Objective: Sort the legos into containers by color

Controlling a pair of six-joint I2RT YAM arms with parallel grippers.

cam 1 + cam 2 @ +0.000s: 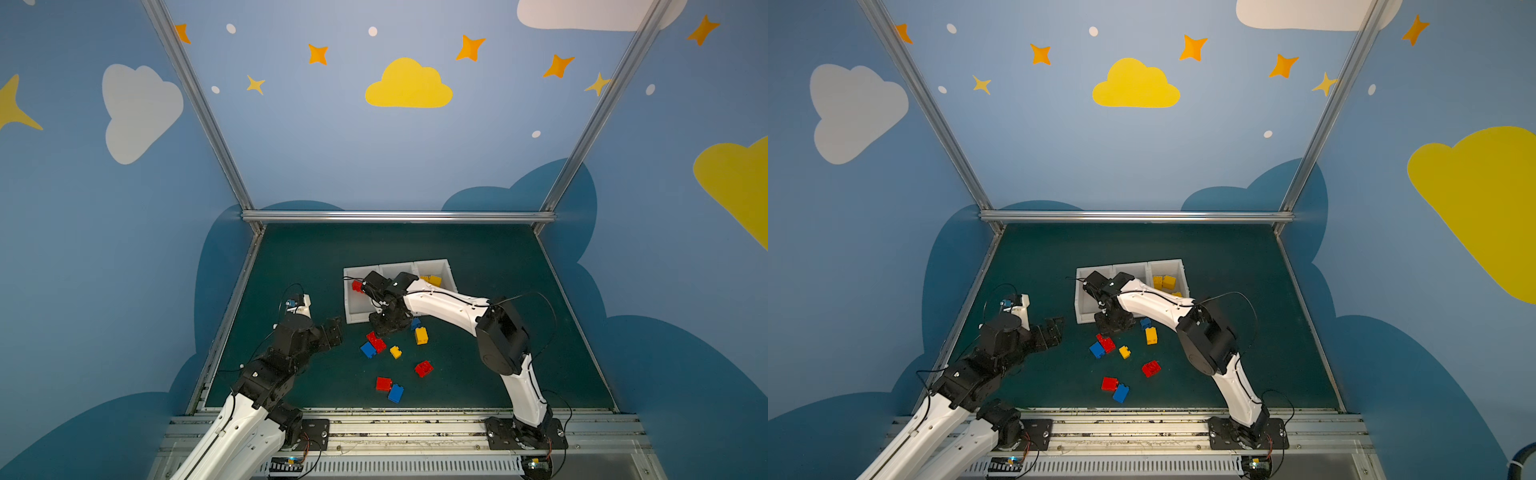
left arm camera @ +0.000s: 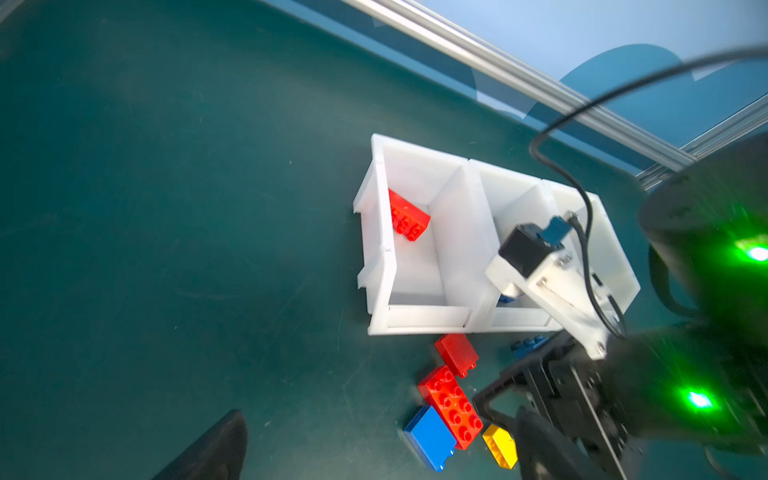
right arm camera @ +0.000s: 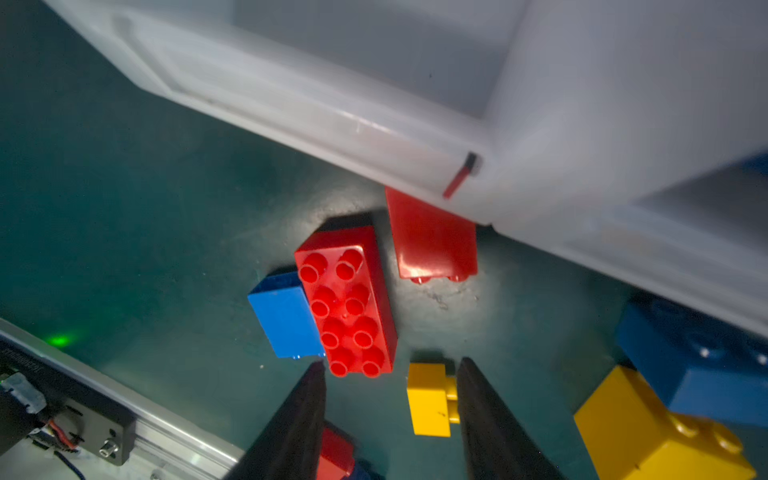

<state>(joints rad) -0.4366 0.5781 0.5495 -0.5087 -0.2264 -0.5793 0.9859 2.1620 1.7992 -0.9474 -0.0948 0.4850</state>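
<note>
The right gripper (image 3: pixel 390 365) hung low over the green mat (image 1: pixel 478 353), just in front of the white bins (image 2: pixel 455 249). Its two fingers were apart, with nothing held between them. The long red brick (image 3: pixel 347 303) lay just ahead of the fingers with its bumps up. A blue brick (image 3: pixel 286 320) touched one of its long sides, and a small yellow brick (image 3: pixel 428 399) sat near its end. I think the long red brick was the one to pick next. To do it well, the gripper should slide over it, put one finger on each long side and squeeze gently. The tricky bit was the blue brick, because one finger had to slip in where blue met red, or it might grab both. Then it should lift straight up and let go over the end bin where a red brick (image 2: pixel 409 216) already lay, not the bin with the yellow bricks (image 1: pixel 1165 282). The left gripper (image 1: pixel 332 330) was wide open and empty, off to the side of the bins.
</note>
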